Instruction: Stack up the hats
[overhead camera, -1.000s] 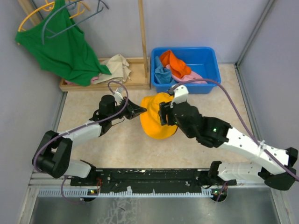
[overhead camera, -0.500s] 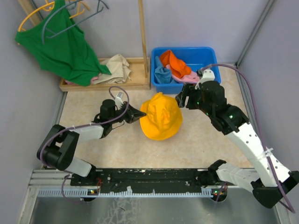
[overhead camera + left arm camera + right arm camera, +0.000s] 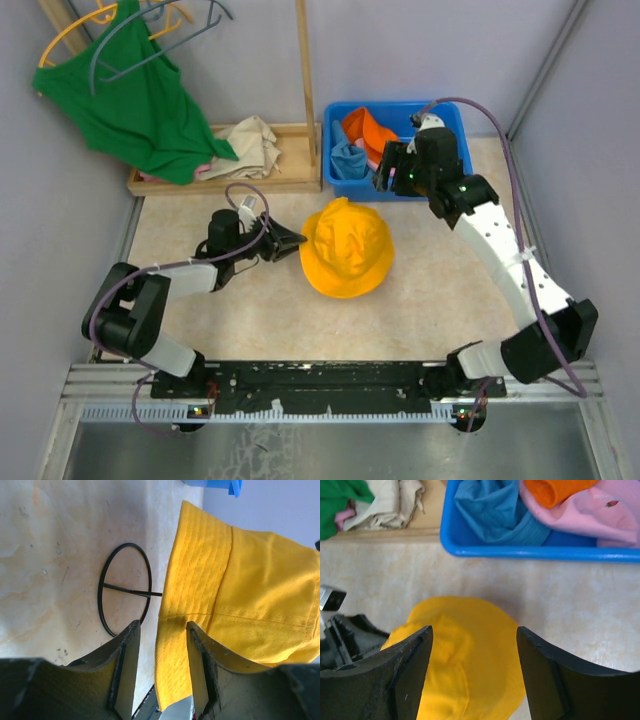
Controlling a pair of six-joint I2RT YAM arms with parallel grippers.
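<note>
The yellow-orange hat (image 3: 347,255) lies crown-up mid-table. The left gripper (image 3: 290,242) sits at its left brim, jaws parted and clamping nothing. The right gripper (image 3: 388,172) hangs over the near rim of the blue bin (image 3: 535,552), spread wide and empty. The bin holds the orange hat (image 3: 555,490), light blue hat (image 3: 495,510) and pink hat (image 3: 590,515).

the yellow-orange hat (image 3: 347,250) sits alone on the table (image 3: 250,300), crown up, with its stitched brim spread flat around it. the bright orange hat (image 3: 368,135), the light blue hat (image 3: 348,160) and the pink hat (image 3: 590,517) lie crumpled against each other inside the blue bin (image 3: 455,120), orange over pink.
</note>
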